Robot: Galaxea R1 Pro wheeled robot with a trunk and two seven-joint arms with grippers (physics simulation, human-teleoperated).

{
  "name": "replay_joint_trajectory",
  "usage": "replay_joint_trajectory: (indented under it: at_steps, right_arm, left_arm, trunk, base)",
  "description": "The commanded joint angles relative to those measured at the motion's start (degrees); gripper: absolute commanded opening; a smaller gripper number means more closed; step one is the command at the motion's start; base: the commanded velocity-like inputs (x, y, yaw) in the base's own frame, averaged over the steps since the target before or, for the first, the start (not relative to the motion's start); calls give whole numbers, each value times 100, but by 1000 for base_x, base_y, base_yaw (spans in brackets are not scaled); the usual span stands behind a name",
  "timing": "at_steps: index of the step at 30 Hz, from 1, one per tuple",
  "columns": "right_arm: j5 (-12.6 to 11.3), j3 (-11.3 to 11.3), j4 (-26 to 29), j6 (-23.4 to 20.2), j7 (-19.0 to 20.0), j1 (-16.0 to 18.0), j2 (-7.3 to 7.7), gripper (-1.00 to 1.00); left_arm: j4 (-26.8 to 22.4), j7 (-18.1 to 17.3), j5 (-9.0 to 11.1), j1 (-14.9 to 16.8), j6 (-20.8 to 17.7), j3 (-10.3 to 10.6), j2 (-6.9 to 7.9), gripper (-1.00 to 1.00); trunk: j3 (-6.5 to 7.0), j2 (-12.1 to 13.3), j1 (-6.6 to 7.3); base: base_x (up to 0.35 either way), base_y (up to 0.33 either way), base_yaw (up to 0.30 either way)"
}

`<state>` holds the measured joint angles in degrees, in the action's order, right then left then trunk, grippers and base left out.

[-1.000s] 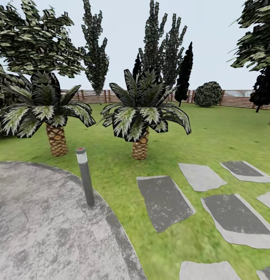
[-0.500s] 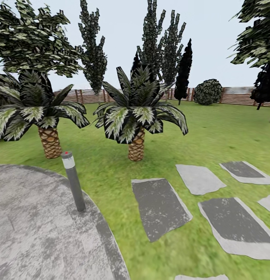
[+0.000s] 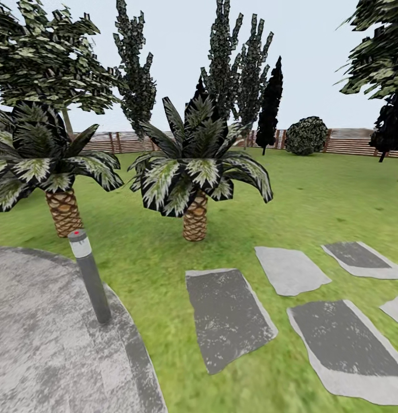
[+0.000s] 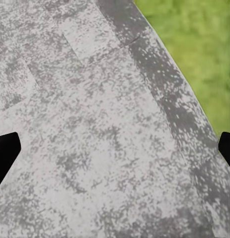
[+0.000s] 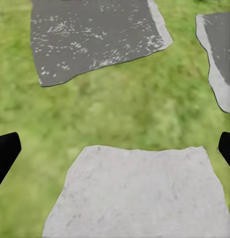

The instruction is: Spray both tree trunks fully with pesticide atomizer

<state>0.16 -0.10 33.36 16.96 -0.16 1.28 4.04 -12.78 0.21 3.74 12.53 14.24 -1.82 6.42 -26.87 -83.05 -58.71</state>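
Driving through the garden (image 3: 313, 189), I judge the task barely begun: neither set of fingers carries anything, and I can't see the pesticide atomizer anywhere, so I can't say where it lies. Finding it, picking it up and spraying both trunks is all left to do.

The left gripper (image 4: 115, 148) hangs over the round paved patch (image 3: 38, 344), its dark fingertips (image 4: 5, 151) spread wide at the edges of the wrist view with nothing between them. The right gripper (image 5: 115, 148) is released too, its fingertips (image 5: 5, 151) far apart above a pale stepping stone (image 5: 139, 193) set in the grass.

I take the lamp post (image 3: 90, 275) as my landmark, a short grey pole standing on the rim of the paved patch. Behind it rise two short palms (image 3: 193, 172) with criss-cross trunks, which aren't my targets. Beyond the nearer palm, a slim pale trunk (image 3: 67, 121) under a leafy crown may be one of the trees I need, though I can't be sure. Across the grass from the post, flat dark and light stepping stones (image 3: 227, 315) lie scattered. Far behind everything, a slatted wooden fence (image 3: 348, 143) closes the lawn, with dark narrow trees and a round bush (image 3: 306, 136) in front of it.
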Motion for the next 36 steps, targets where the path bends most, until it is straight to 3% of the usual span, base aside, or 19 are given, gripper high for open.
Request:
replay_joint_trajectory:
  at_steps: [1,26,36]
  right_arm:
    - [2,-2,-5,18,-2,4,0,100]
    - [2,0,-5,18,-2,4,0,100]
    - [2,0,-5,18,-2,4,0,100]
  left_arm:
    - [4,-3,40,4,17,-2,0,100]
    - [4,-3,39,2,18,-2,0,100]
    - [6,-3,40,3,17,-2,0,100]
  trunk:
    - [-6,-3,-2]
    - [-6,-3,-2]
    - [-6,-3,-2]
  base:
    - [251,-235,0]
    - [251,-235,-2]
    - [251,-235,-199]
